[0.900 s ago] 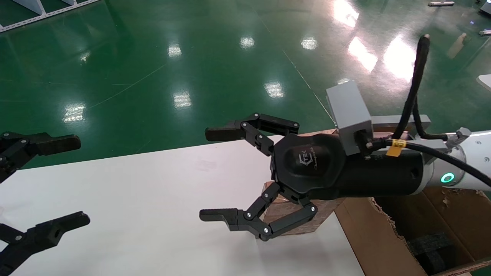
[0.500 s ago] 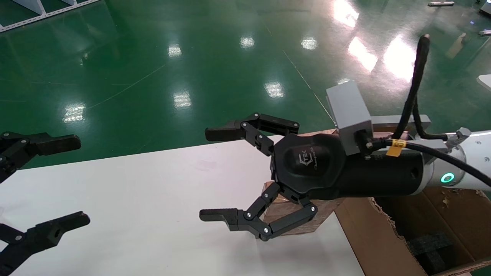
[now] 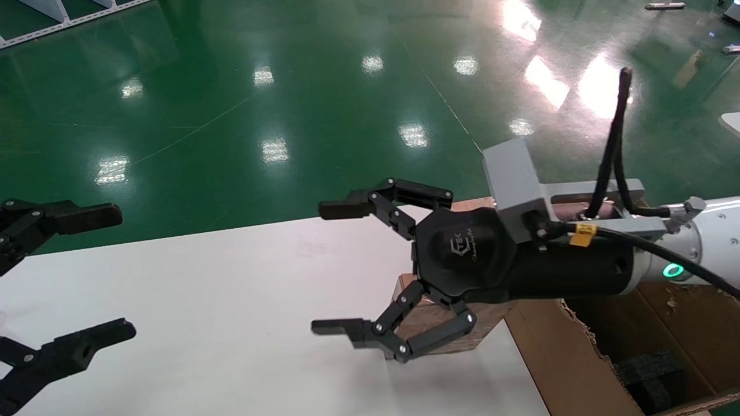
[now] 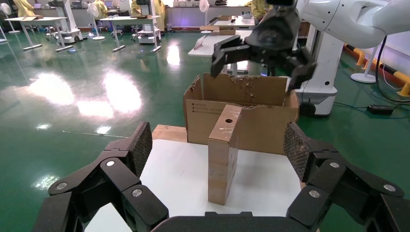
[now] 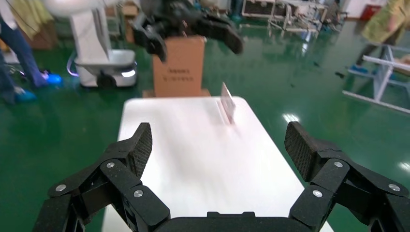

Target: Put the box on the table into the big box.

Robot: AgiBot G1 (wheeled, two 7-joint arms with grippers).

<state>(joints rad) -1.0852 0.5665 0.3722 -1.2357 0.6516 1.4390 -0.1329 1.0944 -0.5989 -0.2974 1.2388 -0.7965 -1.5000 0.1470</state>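
Note:
The small brown box (image 3: 435, 325) stands upright on the white table (image 3: 231, 300) near its right end, mostly hidden under my right gripper's body. In the left wrist view the box (image 4: 223, 159) shows a round hole in its top face. The big box (image 3: 569, 358) with torn flaps stands just right of the table, black foam (image 3: 647, 370) inside; it also shows behind the small box (image 4: 261, 121). My right gripper (image 3: 329, 268) is open, hovering above the small box with its fingers reaching past it to the left. My left gripper (image 3: 118, 273) is open and empty at the table's left end.
A brown wooden piece (image 4: 167, 131) lies at the table's far edge beside the big box. In the right wrist view a thin upright card (image 5: 227, 108) stands on the table, and another carton (image 5: 179, 65) and a robot base (image 5: 101, 65) stand beyond it. Green floor surrounds the table.
My right gripper has shifted slightly to the right and down, still open above the small box. The left gripper and the box have not moved.

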